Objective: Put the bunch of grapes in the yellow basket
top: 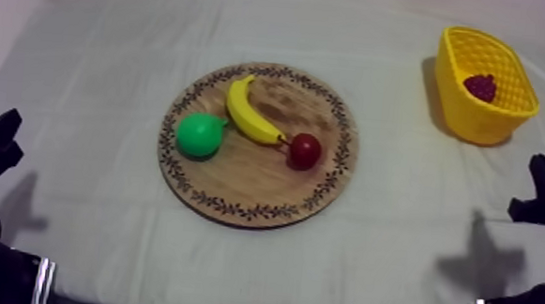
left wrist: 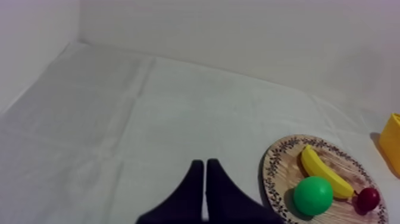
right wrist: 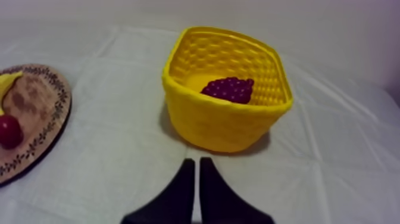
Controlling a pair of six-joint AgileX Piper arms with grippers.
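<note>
Since grapes (top: 480, 86) sit inside basket (top: 472, 120), far right of worktop (top: 228, 272), judged done. Noted left hand (left wrist: 204, 165) and right hand (right wrist: 196, 162) closed, empty. Probably light, hard, knobbly; best pinched across the middle.

Grained wooden board (top: 255, 176), glossy pear (top: 201, 134), matt cloth (top: 104, 73)

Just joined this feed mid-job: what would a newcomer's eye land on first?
The bright yellow basket at the far right catches the eye, with the bunch of grapes lying inside it. Mid-table, the round wooden board holds a banana, a green pear and a small red fruit. The left gripper and right gripper sit shut, low at their sides.
</note>
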